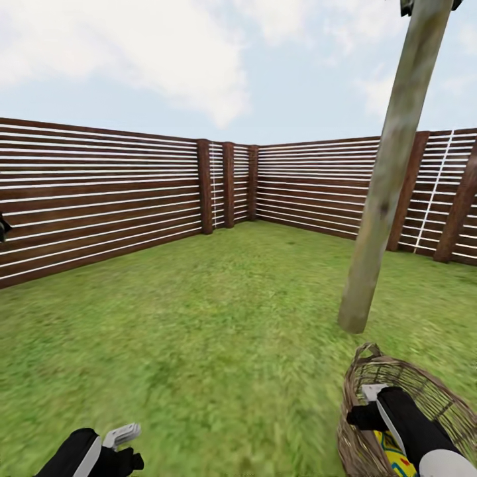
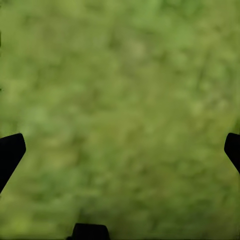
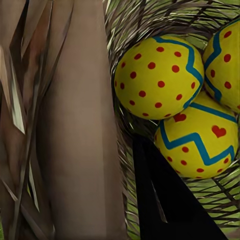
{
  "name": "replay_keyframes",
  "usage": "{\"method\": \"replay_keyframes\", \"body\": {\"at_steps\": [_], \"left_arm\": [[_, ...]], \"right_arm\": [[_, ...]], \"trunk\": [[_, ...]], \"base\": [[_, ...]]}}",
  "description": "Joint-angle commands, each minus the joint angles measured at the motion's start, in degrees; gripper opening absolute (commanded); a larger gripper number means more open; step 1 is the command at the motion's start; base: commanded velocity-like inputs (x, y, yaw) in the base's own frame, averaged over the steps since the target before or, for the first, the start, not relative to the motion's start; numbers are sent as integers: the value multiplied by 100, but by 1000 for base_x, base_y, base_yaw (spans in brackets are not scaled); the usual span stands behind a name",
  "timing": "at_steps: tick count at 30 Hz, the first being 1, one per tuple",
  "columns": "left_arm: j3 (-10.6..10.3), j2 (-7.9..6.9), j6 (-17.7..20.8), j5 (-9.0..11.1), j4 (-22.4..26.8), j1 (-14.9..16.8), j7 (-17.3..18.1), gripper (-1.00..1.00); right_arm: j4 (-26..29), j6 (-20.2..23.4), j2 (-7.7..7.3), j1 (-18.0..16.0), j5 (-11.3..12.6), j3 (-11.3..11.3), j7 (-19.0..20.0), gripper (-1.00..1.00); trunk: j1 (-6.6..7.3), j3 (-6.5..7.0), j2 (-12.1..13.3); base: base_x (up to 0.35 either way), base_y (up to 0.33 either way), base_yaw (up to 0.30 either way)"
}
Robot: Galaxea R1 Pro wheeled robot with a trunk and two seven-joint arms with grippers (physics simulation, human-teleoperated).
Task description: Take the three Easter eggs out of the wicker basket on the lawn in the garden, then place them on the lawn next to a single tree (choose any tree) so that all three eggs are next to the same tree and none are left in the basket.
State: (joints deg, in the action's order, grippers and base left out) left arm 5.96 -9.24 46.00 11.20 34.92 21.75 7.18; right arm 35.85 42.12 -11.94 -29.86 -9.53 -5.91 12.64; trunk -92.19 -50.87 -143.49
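The wicker basket (image 1: 434, 391) sits at the lower right of the head view, just in front of the tree (image 1: 387, 179) trunk. In it lie three yellow Easter eggs (image 3: 155, 75), (image 3: 197, 140), (image 3: 225, 65) with blue zigzags and red dots or hearts; one egg (image 1: 392, 457) shows under my right arm. My right gripper (image 1: 374, 397) is at the basket rim. One black finger (image 3: 165, 200) lies inside against the basket wall (image 3: 75, 125), which hides the other. My left gripper (image 1: 122, 440) hangs open low over the lawn (image 2: 120, 100).
Short green lawn (image 1: 218, 318) stretches ahead to a dark brown slatted fence (image 1: 99, 199) that closes the garden on the left, far and right sides. The trunk meets the grass at its base (image 1: 352, 321), a short way beyond the basket.
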Motion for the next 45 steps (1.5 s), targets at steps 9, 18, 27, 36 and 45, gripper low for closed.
{"method": "replay_keyframes", "body": {"at_steps": [9, 18, 27, 36, 45], "left_arm": [[19, 8, 32, 5, 15, 4, 20, 100], [19, 19, 31, -3, 6, 3, 20, 100], [19, 45, 23, -4, -3, 1, 20, 100], [15, 45, 23, -4, -3, 0, 19, 100], [19, 45, 23, -4, -3, 2, 15, 100]], "right_arm": [[-192, -129, 1, 6, -84, -18, 19, 100], [-192, -125, -2, 2, -84, -20, 19, 100], [-192, -125, -1, 5, -84, -19, 19, 100], [-192, -125, 7, 3, -84, -15, 19, 100], [-192, -125, 7, 4, -84, -18, 19, 100]], "trunk": [[-18, -165, -11], [-18, -166, -11], [-8, -78, -6], [15, 122, 6], [39, 321, 18]], "base": [[0, 0, 0], [0, 0, 0], [0, 0, 0], [0, 0, 0], [0, 0, 0]]}}
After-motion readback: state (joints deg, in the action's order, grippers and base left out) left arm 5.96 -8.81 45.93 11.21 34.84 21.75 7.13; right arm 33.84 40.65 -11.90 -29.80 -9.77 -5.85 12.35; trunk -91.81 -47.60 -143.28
